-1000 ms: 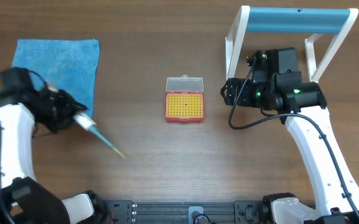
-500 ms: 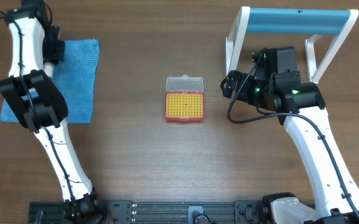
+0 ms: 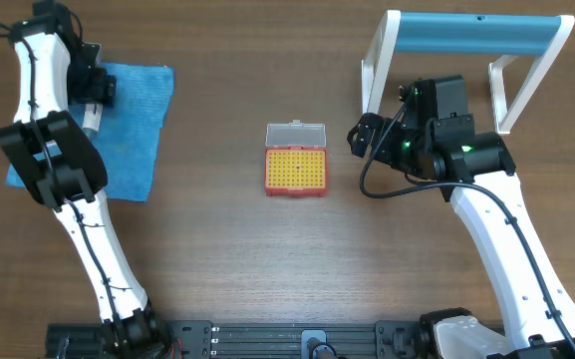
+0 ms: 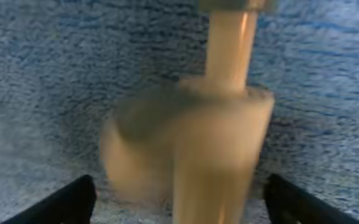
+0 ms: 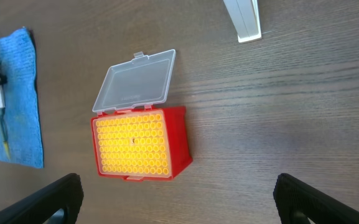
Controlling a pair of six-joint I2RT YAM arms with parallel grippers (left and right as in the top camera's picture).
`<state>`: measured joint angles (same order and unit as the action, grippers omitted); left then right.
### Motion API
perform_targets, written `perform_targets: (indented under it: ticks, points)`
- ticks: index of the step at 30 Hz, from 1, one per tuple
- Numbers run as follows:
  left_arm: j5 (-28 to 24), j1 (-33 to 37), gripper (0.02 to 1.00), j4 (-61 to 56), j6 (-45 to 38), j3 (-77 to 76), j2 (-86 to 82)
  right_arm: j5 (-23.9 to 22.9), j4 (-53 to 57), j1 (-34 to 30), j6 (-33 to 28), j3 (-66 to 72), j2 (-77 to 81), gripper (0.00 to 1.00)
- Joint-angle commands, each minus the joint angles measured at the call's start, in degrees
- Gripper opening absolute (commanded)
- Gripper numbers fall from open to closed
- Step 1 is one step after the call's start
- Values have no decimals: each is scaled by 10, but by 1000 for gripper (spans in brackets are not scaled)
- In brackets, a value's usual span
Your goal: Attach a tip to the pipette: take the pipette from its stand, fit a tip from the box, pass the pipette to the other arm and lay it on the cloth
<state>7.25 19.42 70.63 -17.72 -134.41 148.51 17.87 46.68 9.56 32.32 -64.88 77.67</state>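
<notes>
Presently the pipette [image 4: 191,143] sits squarely between the jaws of the left claw [image 4: 180,190], low over the blue cloth [image 4: 36,93], with its long axis lying flat along the cloth, across the claw. That claw is slack, its jaws opening around the body. The right claw [image 5: 179,199] is spread open, well apart, near the tip box [image 5: 139,146].

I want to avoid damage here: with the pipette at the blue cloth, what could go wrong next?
The left tool sits close over the white plastic pipette at the blue cloth; pulling away might drag either. The thin yellow tip could be knocked loose. The red plastic tip box stands open, so dust may enter.
</notes>
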Motion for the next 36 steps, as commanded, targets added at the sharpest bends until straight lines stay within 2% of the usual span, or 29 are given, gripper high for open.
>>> perform_targets:
  ticks: [1,3,5,6,7,8,9,10,13,14,16,17,20,21,23,32,36]
  points:
    - [167,-9,897,69,14,-28,-14,-5,-53,3,3,-3,-3,993]
    - [165,-9,897,100,53,-92,-78,-52,-83,3,-22,-3,-13,991]
    - [160,-9,897,189,83,-154,-234,-140,-105,2,-68,-3,-59,991]
    - [138,-11,897,239,90,-154,-274,-163,-122,2,-72,-3,-76,991]
    - [57,-10,897,267,101,-147,-331,-222,-162,2,-83,-3,-115,991]
    - [-46,-11,897,267,102,-123,-398,-274,-188,2,-134,-3,-157,991]
    - [-94,-13,897,267,102,-97,-446,-295,-186,2,-182,-3,-186,991]
    - [-118,-16,897,267,102,-56,-498,-309,-167,2,-218,-3,-223,991]
    - [-137,-31,897,260,102,177,-704,-317,-75,3,-237,20,-334,991]
    - [-164,-35,897,224,102,283,-776,-326,-64,3,-256,44,-367,989]
    - [-230,-34,897,51,137,526,-919,-362,-65,3,-266,112,-440,974]
    - [-257,-34,899,-104,220,684,-994,-393,-72,3,-266,157,-480,976]
    - [-290,-34,897,-309,401,909,-1061,-393,-111,3,-255,222,-542,976]
    - [-289,-34,899,-344,415,949,-1062,-393,-99,3,-256,227,-552,976]
    - [-289,-34,897,-397,415,1012,-1047,-393,-58,3,-256,227,-553,976]
    - [-286,-37,897,-396,415,1049,-887,-393,63,3,-256,227,-553,976]
    - [-272,-69,899,-396,414,1089,-995,-393,67,3,-256,227,-553,976]
